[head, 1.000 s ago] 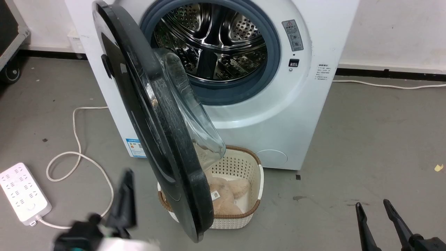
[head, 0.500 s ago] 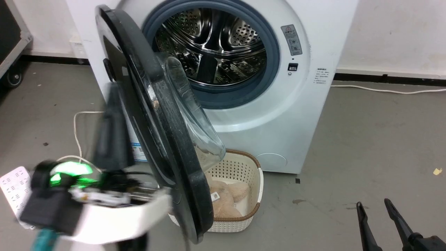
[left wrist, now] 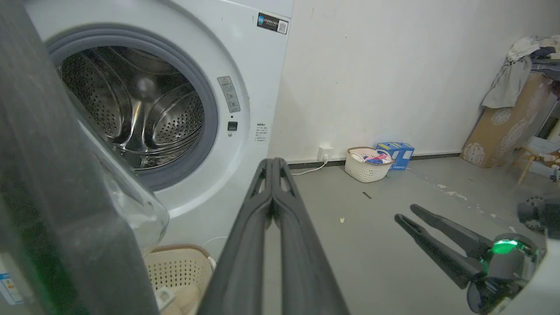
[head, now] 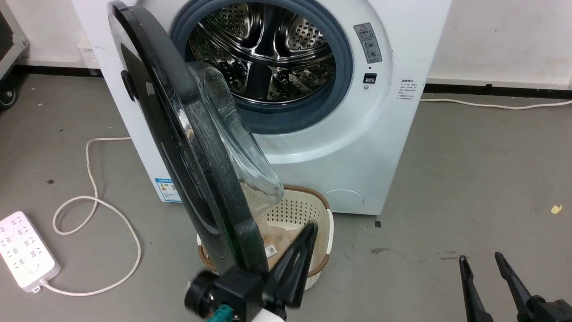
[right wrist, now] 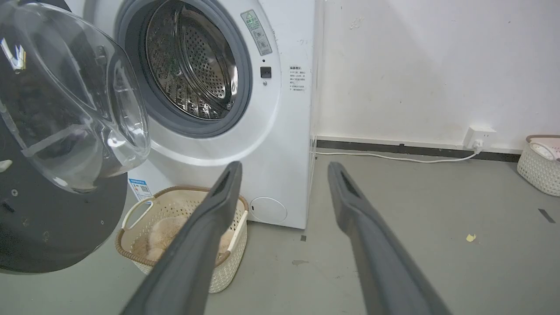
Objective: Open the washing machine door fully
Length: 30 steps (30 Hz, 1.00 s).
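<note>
We find the washing machine door [head: 178, 147] swung partway out from the washing machine [head: 357, 147]. It stands nearly edge-on to the head camera at nine o'clock of the drum [head: 268, 44] opening, with its clear glass bowl [head: 237, 134] facing the drum. The frame cuts off the door's top, and we cannot make out its hinge. The door covers the machine's lower left front and much of the cream basket [head: 330, 228] on the floor below. The tan fluffy item [right wrist: 166, 232] in that basket is partly covered.

Left gripper [head: 309, 230]: at six o'clock in the head view, fingers pressed together and holding nothing. It sits just beside the door's bottom edge. We cannot tell whether it touches the door, and its wrist is blurred.

Right gripper [head: 480, 259]: at five o'clock, fingers spread, empty, well apart from the door.

Labels:
- A blue sticker [head: 167, 190] sits low on the machine front, partly hidden by the door.
- A grey warning sticker [head: 366, 42] with a triangle is at two o'clock of the opening.
- A small printed label [head: 407, 91] is at three o'clock.

None of the three is legible.

Surroundings: a white power strip [head: 24, 250] lies at eight o'clock, its cord [head: 92, 179] looping over the floor. A second basket [left wrist: 365, 168] and a blue box [left wrist: 396, 153] stand by the wall.
</note>
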Tool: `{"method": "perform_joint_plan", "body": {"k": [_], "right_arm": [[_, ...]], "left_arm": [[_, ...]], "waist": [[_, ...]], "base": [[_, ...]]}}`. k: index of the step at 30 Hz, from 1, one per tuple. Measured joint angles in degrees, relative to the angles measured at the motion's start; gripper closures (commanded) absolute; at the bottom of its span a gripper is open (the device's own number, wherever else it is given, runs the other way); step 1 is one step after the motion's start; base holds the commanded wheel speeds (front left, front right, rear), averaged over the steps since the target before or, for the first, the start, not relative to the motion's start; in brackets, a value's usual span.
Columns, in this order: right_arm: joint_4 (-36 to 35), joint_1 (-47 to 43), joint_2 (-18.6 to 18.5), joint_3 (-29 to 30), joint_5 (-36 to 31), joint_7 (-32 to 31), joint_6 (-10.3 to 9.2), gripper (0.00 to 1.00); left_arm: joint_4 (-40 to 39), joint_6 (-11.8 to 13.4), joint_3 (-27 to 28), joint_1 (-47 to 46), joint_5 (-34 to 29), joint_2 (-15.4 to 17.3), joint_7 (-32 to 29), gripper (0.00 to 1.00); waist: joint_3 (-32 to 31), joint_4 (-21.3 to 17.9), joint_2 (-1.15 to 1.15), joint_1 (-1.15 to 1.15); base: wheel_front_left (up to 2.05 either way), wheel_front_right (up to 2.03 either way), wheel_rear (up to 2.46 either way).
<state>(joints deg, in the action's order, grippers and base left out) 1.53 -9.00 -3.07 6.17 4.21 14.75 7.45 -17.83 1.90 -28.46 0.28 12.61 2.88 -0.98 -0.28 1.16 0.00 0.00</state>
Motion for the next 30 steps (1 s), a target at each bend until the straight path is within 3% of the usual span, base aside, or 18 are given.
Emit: {"method": "perform_joint_plan", "body": {"k": [6, 18, 30], "right_arm": [[0.23, 0.14, 0.00, -0.04, 0.37, 0.00, 0.00, 0.00], [0.74, 0.87, 0.01, -0.98, 0.44, 0.00, 0.00, 0.00], [1.89, 0.30, 0.07, -1.26, 2.02, 0.00, 0.00, 0.00]], "left_arm": [[7.92, 2.03, 1.32, 0.98, 0.63, 0.09, 0.38, 1.00], [18.35, 2.49, 4.72, -1.08, 2.75, 0.57, 2.70, 1.00], [18.87, 4.25, 7.43, 2.51, 4.01, 3.20, 4.38, 1.00]], "waist": [[0.97, 0.32, 0.00, 0.00], [1.70, 1.99, 0.00, 0.00], [-0.33, 10.70, 0.00, 0.00]], "base": [[0.00, 0.00, 0.00], [0.00, 0.00, 0.00], [0.00, 0.00, 0.00]]}}
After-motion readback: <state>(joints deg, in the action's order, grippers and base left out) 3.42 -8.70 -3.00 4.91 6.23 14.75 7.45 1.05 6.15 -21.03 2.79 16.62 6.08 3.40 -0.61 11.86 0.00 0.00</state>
